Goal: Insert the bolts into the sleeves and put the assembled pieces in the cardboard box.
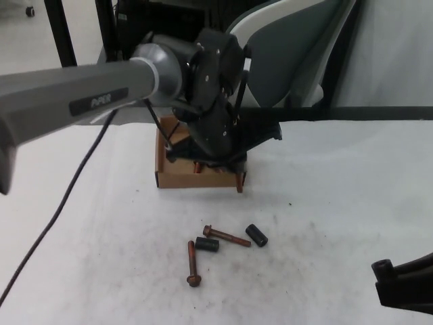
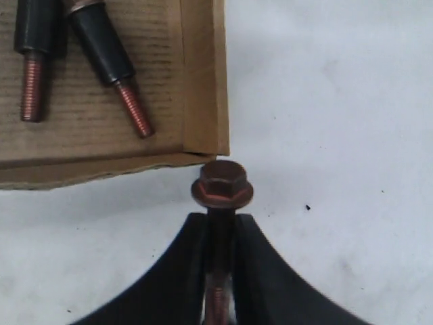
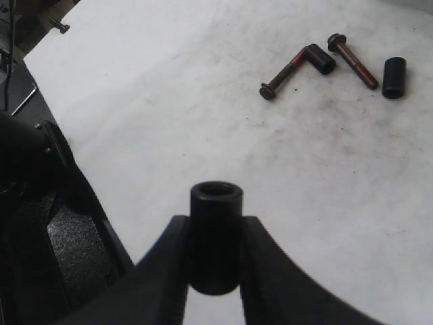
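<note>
The left arm (image 1: pixel 74 95) extends forward with its wrist bent downward. The left gripper (image 2: pixel 220 227) is clamped on a bolt (image 2: pixel 222 186) by the shank, the head just past its fingertips. The right gripper (image 3: pixel 216 230) pinches a black sleeve (image 3: pixel 216 200), whose open end projects beyond its fingertips.

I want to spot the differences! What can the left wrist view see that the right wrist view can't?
Left wrist view, not the right: the box with two finished pieces inside, and the left gripper shut on a bolt just outside the box's corner.
Right wrist view, not the left: the right gripper shut on a sleeve, plus two loose bolts and two loose sleeves lying farther off.
Both: the white table, and a gripper pinching one part.
</note>
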Controlling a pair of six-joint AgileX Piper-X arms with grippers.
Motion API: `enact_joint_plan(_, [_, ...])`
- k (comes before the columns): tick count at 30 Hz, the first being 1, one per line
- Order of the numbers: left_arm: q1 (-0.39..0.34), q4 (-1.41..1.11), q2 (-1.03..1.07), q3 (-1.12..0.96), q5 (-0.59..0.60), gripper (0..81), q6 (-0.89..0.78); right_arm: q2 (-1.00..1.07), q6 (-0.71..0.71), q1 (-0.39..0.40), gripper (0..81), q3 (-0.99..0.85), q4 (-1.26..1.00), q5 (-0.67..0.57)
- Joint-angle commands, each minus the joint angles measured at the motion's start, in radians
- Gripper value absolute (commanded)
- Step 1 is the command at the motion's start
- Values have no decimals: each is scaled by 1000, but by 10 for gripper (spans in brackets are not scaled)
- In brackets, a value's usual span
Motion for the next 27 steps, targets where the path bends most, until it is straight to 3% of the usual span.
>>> enact_joint_plan(1, [-8, -22, -82, 46, -16, 8, 35, -10, 0, 13, 2, 0, -6, -31])
enact_joint_plan(8, [-10, -176, -272, 280, 2, 8, 73, -10, 4, 65, 2, 7, -38, -31])
enact_joint_plan(17, [-10, -504, -590, 649, 129, 8, 117, -10, 153, 141, 2, 79, -249, 8])
enact_joint_plan(27, [-10, -854, -979, 1040, 343, 8, 147, -10, 334, 335, 2, 152, -514, 160])
